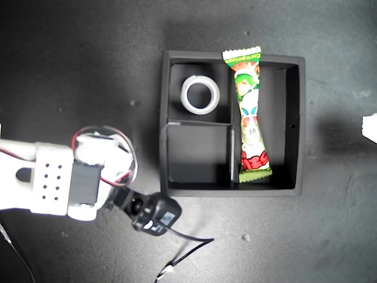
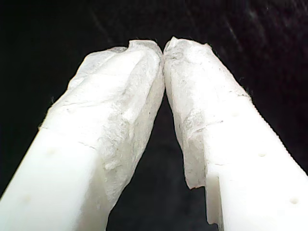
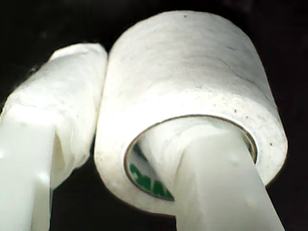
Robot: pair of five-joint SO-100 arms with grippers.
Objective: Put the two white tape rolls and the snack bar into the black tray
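The black tray point(image 1: 299, 124) lies right of centre in the exterior view. One white tape roll point(image 1: 199, 94) rests flat in its upper-left small compartment. The snack bar point(image 1: 248, 115) lies along the long compartment, with its upper crimped end over the tray's rim. My second gripper point(image 3: 115, 120) is shut on the other white tape roll point(image 3: 192, 62), one finger through the hole and one against the outer wall. This roll does not show in the exterior view. My first gripper point(image 2: 163, 48) is shut on nothing above a black surface.
An arm point(image 1: 59, 180) with a black camera point(image 1: 154, 213) and loose cables reaches in from the exterior view's lower left, its gripper hidden beneath it. A small white piece point(image 1: 370, 127) pokes in at that view's right edge. The tray's lower-left compartment point(image 1: 197, 153) holds nothing.
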